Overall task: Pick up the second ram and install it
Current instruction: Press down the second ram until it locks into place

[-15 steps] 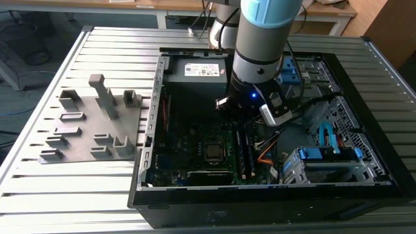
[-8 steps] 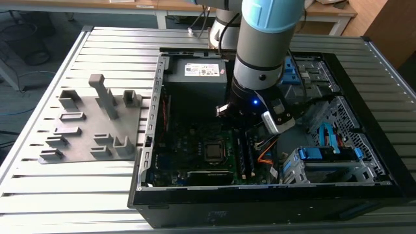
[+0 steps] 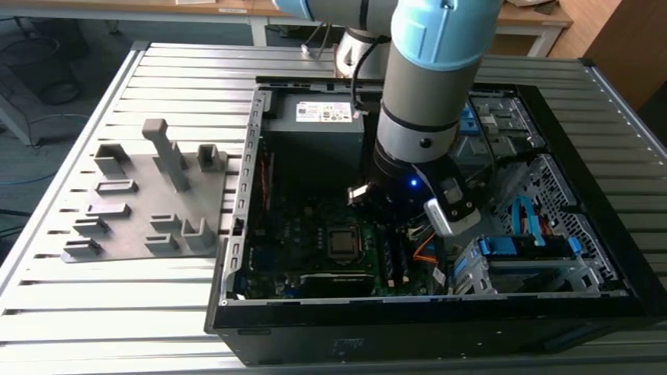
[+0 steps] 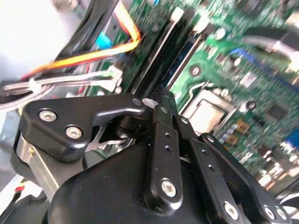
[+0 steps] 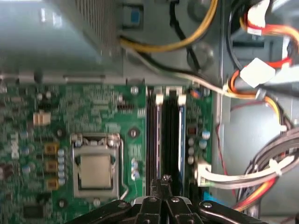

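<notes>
The grey-and-blue robot arm [image 3: 422,101] reaches down into the open black computer case [image 3: 438,312], which sits on a slatted metal table [image 3: 105,312]. The exterior view also takes in the grey plastic holder tray with upright blocks [image 3: 146,195] beside the case. Both wrist views show the black gripper [image 5: 161,184] with fingers closed together over the black memory slots [image 5: 166,135] on the green motherboard [image 5: 93,107] — beside the silver processor socket [image 5: 96,170]. The second ram can't be picked out with certainty — possibly seated in the slots.

The arm [image 3: 422,94] reaches steeply downward, its wrist low. In both wrist views the gripper [image 5: 161,183] points down with its black fingers [image 4: 161,105] drawn together, tips nearly touching.
</notes>
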Action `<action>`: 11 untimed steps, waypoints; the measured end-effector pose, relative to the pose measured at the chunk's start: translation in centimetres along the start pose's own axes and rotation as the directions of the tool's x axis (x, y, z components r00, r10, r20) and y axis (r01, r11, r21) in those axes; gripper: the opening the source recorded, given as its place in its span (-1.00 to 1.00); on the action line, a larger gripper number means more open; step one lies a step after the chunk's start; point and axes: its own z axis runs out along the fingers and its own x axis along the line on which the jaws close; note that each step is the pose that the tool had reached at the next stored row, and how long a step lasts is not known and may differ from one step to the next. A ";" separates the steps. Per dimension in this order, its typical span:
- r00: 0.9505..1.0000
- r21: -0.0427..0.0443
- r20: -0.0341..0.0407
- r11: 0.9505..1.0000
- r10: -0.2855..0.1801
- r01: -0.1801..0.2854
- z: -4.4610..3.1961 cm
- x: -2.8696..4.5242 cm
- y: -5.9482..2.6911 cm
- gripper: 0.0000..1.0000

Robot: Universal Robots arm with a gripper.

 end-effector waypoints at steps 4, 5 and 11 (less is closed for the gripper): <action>1.000 0.007 0.000 1.000 0.000 0.000 0.19 -0.01 -1.41 -0.80; 1.000 0.010 0.000 1.000 0.000 0.000 0.24 -0.01 -1.67 -0.80; 1.000 0.018 0.000 1.000 -0.001 0.001 0.42 -0.01 -2.13 -0.80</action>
